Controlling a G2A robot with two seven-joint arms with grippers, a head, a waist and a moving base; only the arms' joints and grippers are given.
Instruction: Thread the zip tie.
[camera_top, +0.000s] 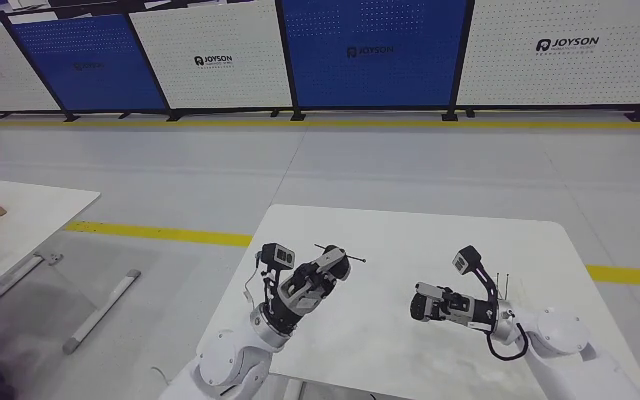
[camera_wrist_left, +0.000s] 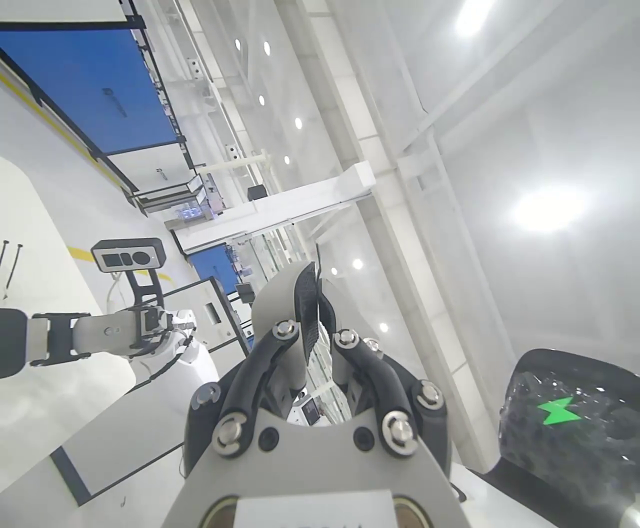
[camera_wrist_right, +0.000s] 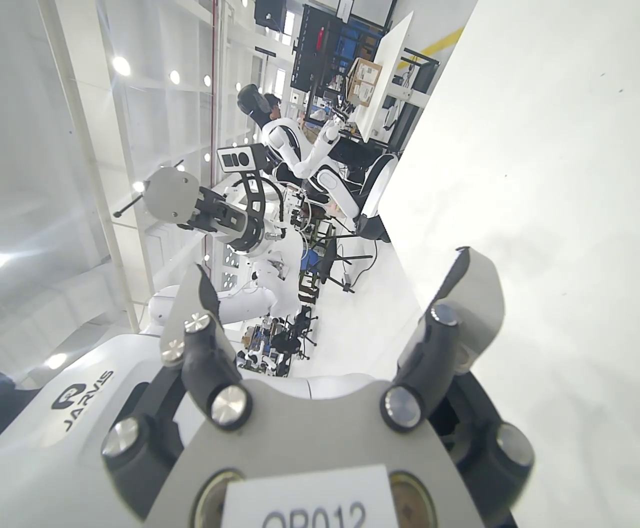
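illumination: bright, even, from overhead. ceiling lights (camera_wrist_left: 545, 212) bloom into wide glare in the left wrist view and flare in the right wrist view. the white table (camera_top: 420, 240) reflects strongly. both wrist views bend straight lines near the edges.

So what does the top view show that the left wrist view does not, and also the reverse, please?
The top view adds the whole white table, the right gripper over it, and the zip tie sticking out on both sides of the left gripper. The left wrist view adds the close look: the fingertips pressed together on the tie, one end standing past them. Both share the right arm's wrist camera and two spare zip ties lying on the table beside that arm.
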